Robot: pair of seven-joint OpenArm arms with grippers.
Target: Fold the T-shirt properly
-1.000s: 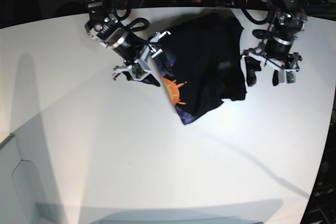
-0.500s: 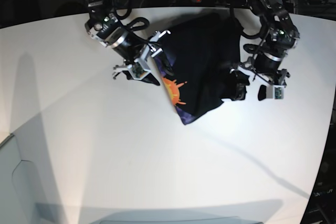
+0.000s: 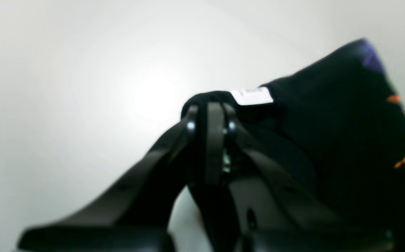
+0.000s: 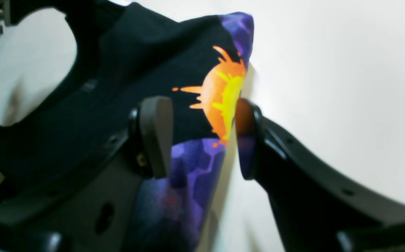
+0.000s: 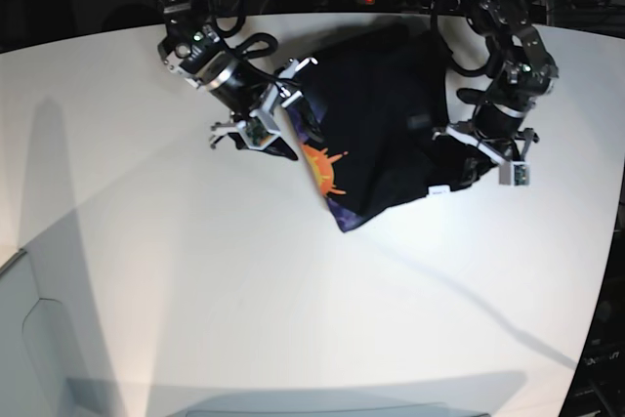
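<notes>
L gripper [image 3: 209, 115] clamped on T-shirt [image 5: 376, 114] edge by white tag [image 3: 252, 96]; R gripper [image 4: 202, 136] jaws apart, I see print edge between.

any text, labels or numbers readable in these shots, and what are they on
No text can be read.
White label tag on the T-shirt: faint marks, too blurred to read.
Orange sun print: a picture, no lettering.
Small grey patch on the shirt: too small to read.
</notes>
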